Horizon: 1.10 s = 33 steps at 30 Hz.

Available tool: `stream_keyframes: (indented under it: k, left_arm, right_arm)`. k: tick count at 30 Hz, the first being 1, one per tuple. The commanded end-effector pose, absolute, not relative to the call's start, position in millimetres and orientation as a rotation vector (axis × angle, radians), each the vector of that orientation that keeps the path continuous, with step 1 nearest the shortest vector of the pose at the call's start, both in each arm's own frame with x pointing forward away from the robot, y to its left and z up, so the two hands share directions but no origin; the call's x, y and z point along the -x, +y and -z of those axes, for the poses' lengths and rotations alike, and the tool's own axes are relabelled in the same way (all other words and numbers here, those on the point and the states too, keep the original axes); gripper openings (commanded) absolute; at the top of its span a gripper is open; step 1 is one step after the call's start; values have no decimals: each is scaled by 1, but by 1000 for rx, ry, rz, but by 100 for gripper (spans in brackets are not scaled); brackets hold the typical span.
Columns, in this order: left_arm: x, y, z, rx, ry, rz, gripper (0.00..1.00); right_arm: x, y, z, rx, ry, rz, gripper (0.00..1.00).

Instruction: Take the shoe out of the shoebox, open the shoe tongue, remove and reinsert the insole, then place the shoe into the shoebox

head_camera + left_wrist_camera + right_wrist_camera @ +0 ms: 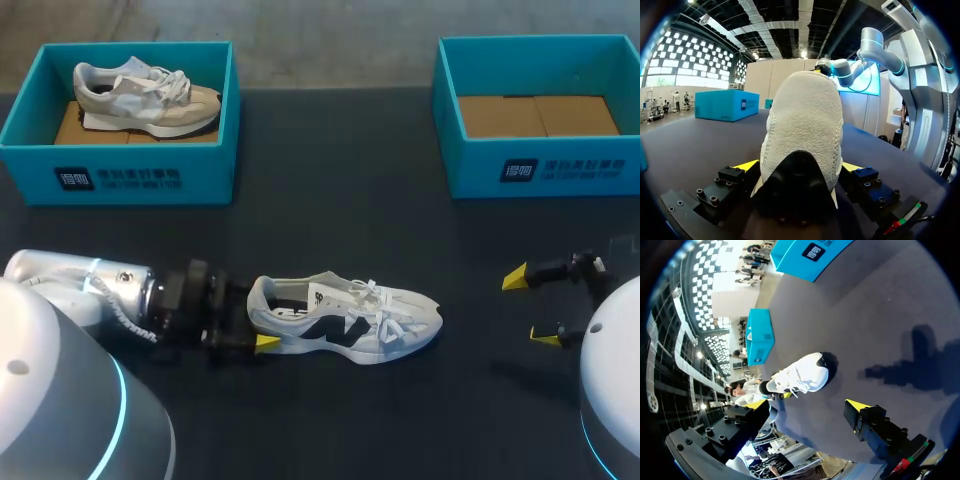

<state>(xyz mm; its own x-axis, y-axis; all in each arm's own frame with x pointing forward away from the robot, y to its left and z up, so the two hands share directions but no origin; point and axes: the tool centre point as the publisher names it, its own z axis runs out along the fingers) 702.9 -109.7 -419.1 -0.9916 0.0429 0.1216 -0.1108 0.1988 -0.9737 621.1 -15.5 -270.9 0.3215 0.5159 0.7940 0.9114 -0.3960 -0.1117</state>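
1. The white shoe has black side markings and a pale suede heel.
2. The beige shoe has cream panels and white laces.
3. The left shoebox and right shoebox are teal, with brown cardboard floors.
4. The desk is near-black.
5. The left hand and right hand are black with yellow fingertips.

looks like a robotics lab: dark bench with a left arm and a right arm coming in at its near side, a left shoebox and a matching teal right shoebox set out at the far edge.
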Motion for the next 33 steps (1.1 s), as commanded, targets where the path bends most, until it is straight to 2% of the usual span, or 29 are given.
stream_keyframes:
  k: [1,33]
  left_arm:
    - [-700,-118,424,-73,-2339,-1907,100]
    - [-705,-133,424,-86,-2365,-1935,100]
  right_arm:
    - [-619,-15,270,2036,-1254,926,100]
    - [-619,-15,270,2036,-1254,926,100]
